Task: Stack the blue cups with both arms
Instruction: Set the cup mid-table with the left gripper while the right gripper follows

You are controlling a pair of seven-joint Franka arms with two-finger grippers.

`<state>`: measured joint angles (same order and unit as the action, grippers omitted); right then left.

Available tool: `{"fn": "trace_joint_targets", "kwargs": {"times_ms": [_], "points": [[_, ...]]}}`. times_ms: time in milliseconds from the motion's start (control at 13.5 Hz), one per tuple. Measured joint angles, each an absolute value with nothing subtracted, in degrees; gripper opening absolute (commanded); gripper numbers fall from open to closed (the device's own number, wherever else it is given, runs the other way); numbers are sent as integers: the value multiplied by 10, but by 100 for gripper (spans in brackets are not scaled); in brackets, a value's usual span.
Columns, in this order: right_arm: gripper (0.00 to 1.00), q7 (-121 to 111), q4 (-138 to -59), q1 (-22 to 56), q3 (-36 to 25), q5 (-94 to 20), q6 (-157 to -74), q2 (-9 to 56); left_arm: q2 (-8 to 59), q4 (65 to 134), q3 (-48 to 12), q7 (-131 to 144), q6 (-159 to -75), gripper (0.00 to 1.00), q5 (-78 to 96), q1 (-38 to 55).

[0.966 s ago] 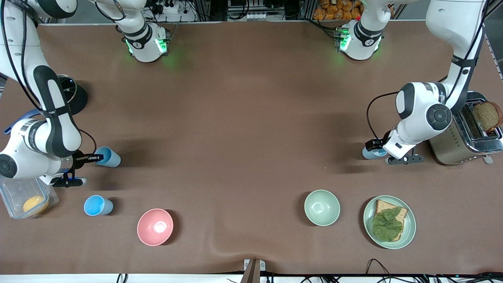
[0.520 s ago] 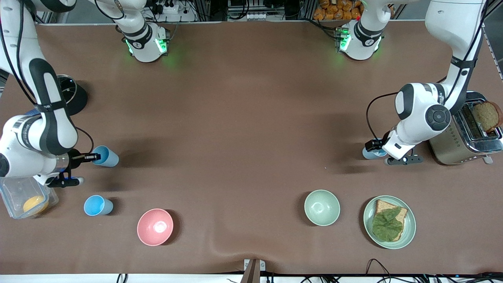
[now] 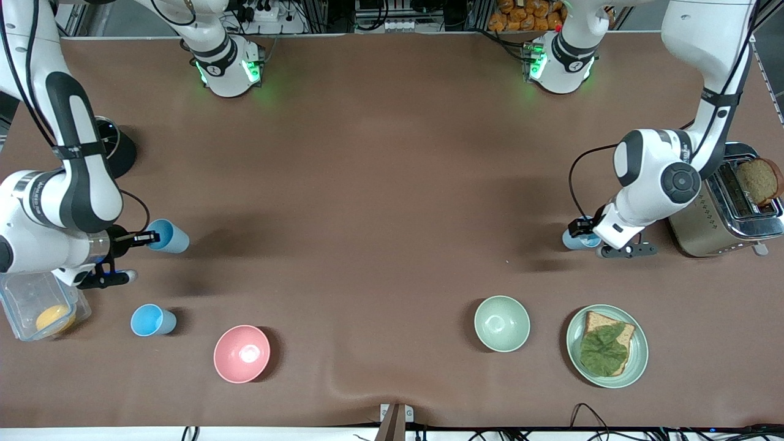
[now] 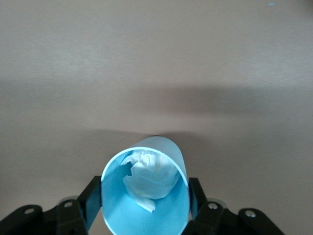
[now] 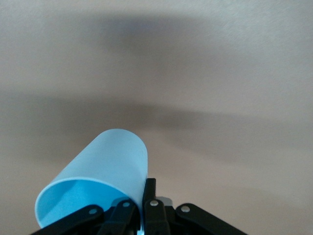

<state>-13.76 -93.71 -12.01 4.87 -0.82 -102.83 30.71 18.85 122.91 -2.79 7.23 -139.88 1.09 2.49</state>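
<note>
Three light-blue cups are in view. My right gripper [image 3: 146, 237] is shut on the rim of one blue cup [image 3: 169, 236], which it holds tilted on its side above the table at the right arm's end. In the right wrist view, the gripper [image 5: 143, 198] pinches the wall of that cup [image 5: 105, 169]. My left gripper [image 3: 580, 228] is closing around a second blue cup [image 3: 574, 241] near the toaster. In the left wrist view, its fingers [image 4: 93, 198] flank the cup [image 4: 161, 213], which holds crumpled white paper [image 4: 149, 176]. A third blue cup [image 3: 152, 320] stands free on the table.
A pink bowl [image 3: 242, 354] and a pale green bowl [image 3: 501, 323] sit near the front camera. A plate [image 3: 639, 352] with bread and lettuce lies beside the green bowl. A toaster [image 3: 710, 223] stands by the left arm. A clear container [image 3: 24, 294] and a black lid [image 3: 116, 147] sit at the right arm's end.
My right gripper has lifted its blue cup a little, toward the robots' bases. My left gripper has shifted slightly with its cup. The free cup has not moved.
</note>
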Motion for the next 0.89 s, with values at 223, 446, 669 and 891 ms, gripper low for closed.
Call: {"fn": "trace_joint_targets", "kwargs": {"times_ms": [223,446,669,891], "points": [[0,-137,-937,-118,49,-11,-1024,304,189,1213,-70,145,-1398,47,12,28],[0,-136,-937,-116,49,-11,-1017,302,189,1194,-131,263,-1397,47,12,38],[0,-136,-937,-113,49,-12,-1013,302,197,1168,-151,405,-1396,47,12,107],[0,-129,-936,-106,49,-24,-1005,296,228,1115,-151,536,-1391,47,12,187]]}}
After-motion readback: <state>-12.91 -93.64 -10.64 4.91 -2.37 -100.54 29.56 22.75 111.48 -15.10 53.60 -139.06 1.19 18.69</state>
